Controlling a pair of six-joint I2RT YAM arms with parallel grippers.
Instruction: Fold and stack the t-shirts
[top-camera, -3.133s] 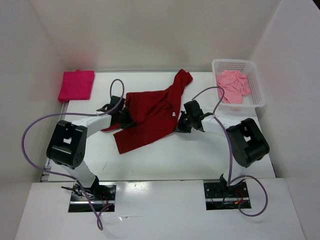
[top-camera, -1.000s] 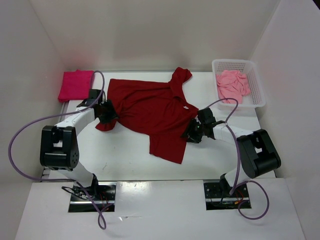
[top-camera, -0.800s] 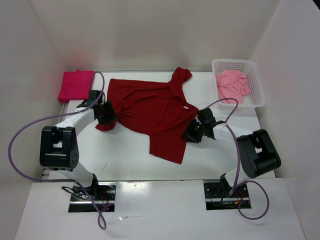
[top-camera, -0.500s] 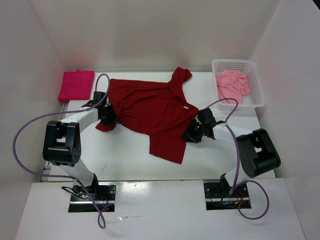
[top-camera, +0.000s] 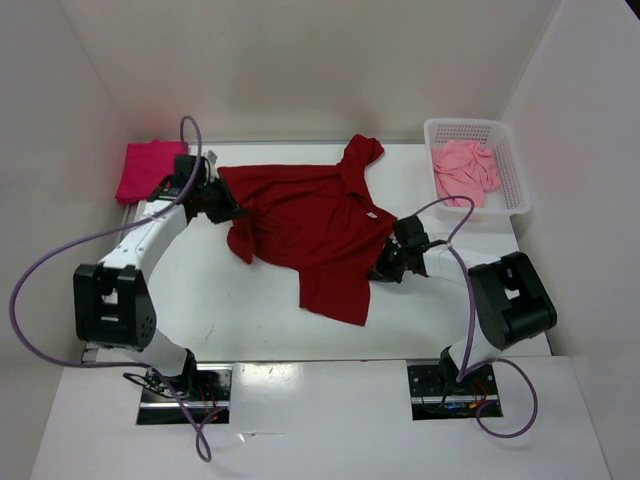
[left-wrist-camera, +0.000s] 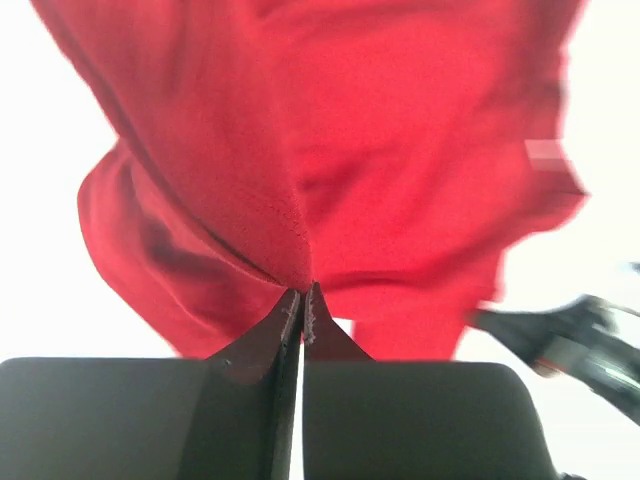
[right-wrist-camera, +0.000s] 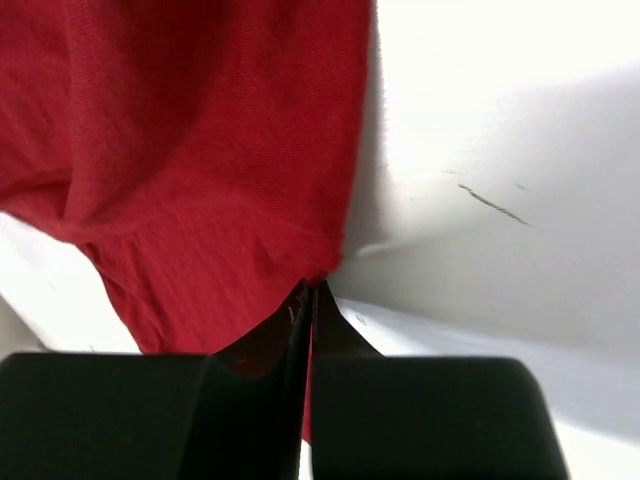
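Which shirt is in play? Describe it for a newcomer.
On the white table, between the folded magenta shirt far left and the white basket far right, lies the dark red t-shirt. It alone is spread open, with the left gripper and right gripper clamped on its edges.

Colours: dark red t-shirt (top-camera: 310, 225); magenta t-shirt (top-camera: 147, 172); salmon-pink t-shirt (top-camera: 465, 170); white mesh basket (top-camera: 513, 172); white table (top-camera: 250, 300).
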